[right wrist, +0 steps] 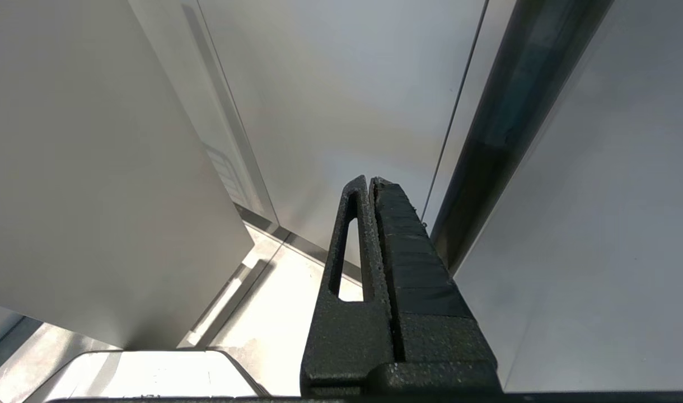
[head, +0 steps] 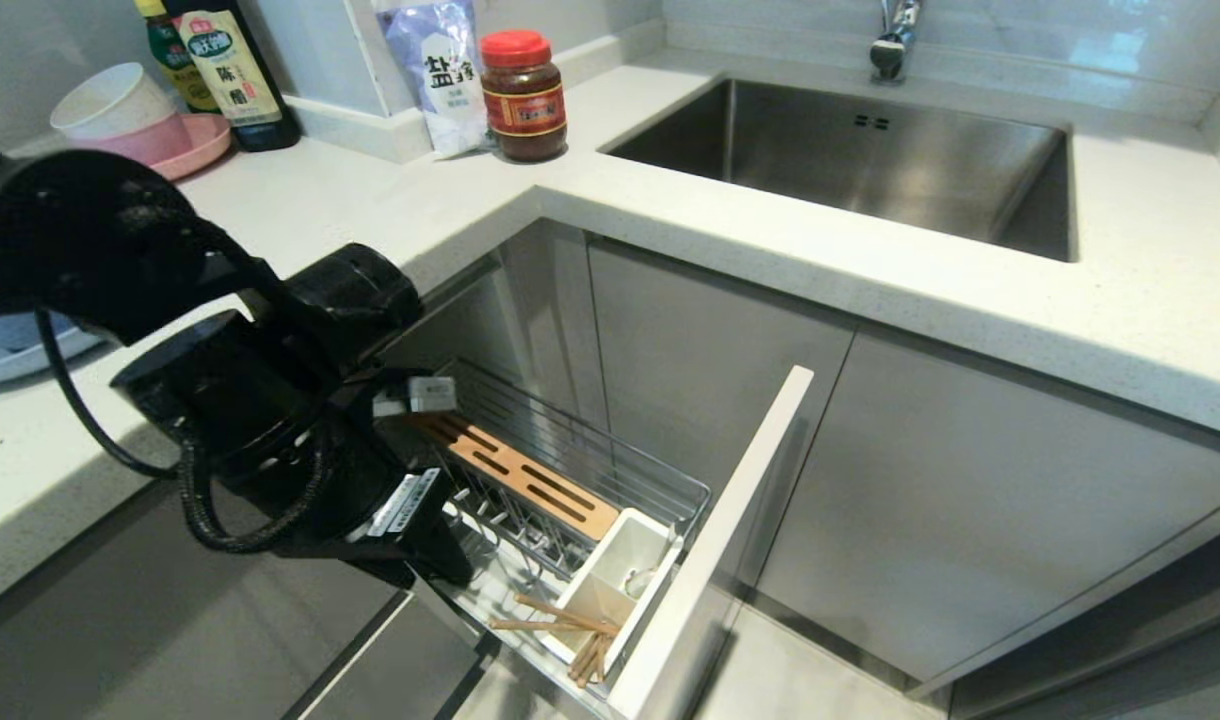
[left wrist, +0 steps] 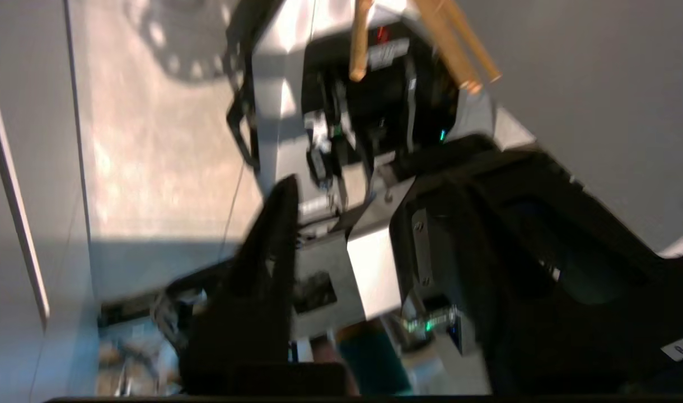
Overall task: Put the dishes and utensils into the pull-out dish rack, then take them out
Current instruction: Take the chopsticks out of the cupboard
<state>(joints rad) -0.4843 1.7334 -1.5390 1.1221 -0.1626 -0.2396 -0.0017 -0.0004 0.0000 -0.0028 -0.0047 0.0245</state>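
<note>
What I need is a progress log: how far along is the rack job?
Done: the pull-out dish rack is open, with the chopsticks in the caddy at its front. In hand: the left end effector hovers over the rack; the right end effector is parked, shut. Left: the pale blue dish sits on the counter, not racked.

On the countertop (head: pixel 370 190) stand two dark sauce bottles (head: pixel 232 70), one red-lidded jar (head: pixel 523 97), one salt bag (head: pixel 437 65), one pink plate (head: pixel 185 148) with one white bowl (head: pixel 115 100) and one pink bowl (head: pixel 155 138) on it — and one sink (head: pixel 870 160) with one faucet (head: pixel 895 35). There is one pull-out dish rack (head: pixel 590 470), with one wooden strip (head: pixel 520 475), one white utensil caddy (head: pixel 620 575) and several wooden chopsticks (head: pixel 570 625) — more than two, exact number unclear.
</note>
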